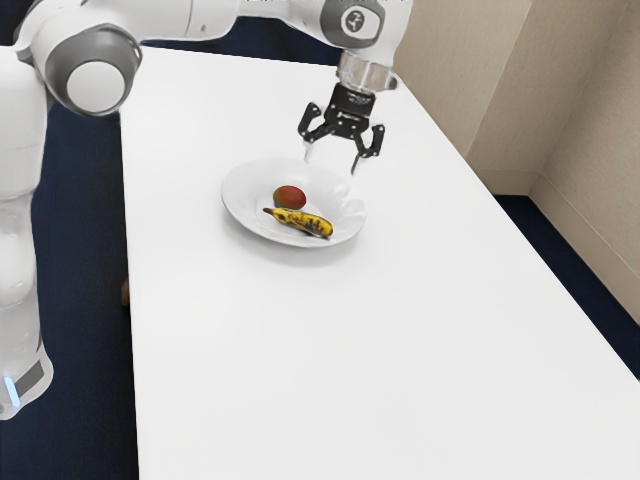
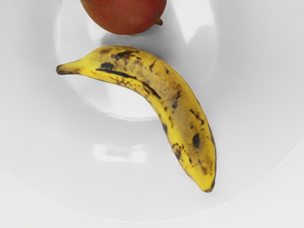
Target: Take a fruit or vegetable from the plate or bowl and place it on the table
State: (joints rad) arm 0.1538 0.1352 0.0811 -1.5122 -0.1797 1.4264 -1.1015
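Note:
My gripper (image 1: pixel 332 160) hangs open above the far edge of the white plate (image 1: pixel 240 212), toward the exterior view's right, with nothing between its fingers. On the plate lie a reddish mango (image 1: pixel 290 197) and a yellow banana (image 1: pixel 304 222) with dark spots, side by side. In the wrist view the curved banana (image 2: pixel 183 107) rests across the plate's inner hollow and onto its sloping side, and part of the mango (image 2: pixel 127 14) shows close beside it. The hand is above the fruit, touching neither.
The white table (image 1: pixel 330 350) stretches around the plate. A beige wall (image 1: pixel 585 150) stands beyond the table's edge at the exterior view's right, and the robot's base (image 1: pixel 25 385) is at the exterior view's left.

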